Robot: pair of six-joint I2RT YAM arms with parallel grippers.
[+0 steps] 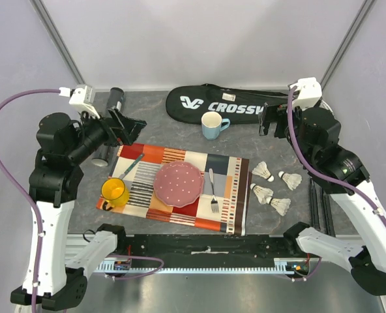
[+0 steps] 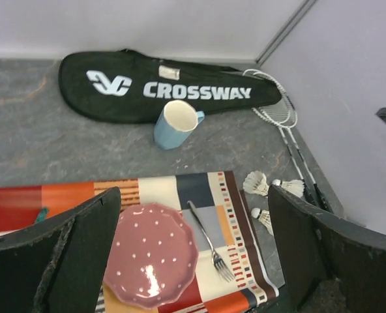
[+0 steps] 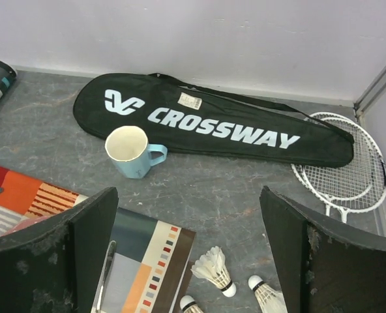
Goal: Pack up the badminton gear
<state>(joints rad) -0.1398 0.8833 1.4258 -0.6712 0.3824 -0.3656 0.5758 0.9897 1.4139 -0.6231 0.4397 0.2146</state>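
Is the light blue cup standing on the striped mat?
No, the light blue cup stands on the bare grey table, just in front of the black racket bag and apart from the mat.

Four shuttlecocks (image 1: 263, 171), two rackets (image 3: 340, 169); one bag (image 1: 212, 104), tube (image 1: 117, 98), cup (image 1: 211, 124), mug (image 1: 114, 191), plate (image 1: 178, 182), fork (image 1: 212, 189), placemat (image 1: 233, 195).

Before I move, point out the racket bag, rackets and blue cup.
racket bag (image 3: 219, 130): right wrist view, middle of the lettering.
rackets (image 3: 340, 171): right wrist view, strung head.
blue cup (image 3: 132, 168): right wrist view, outer wall.
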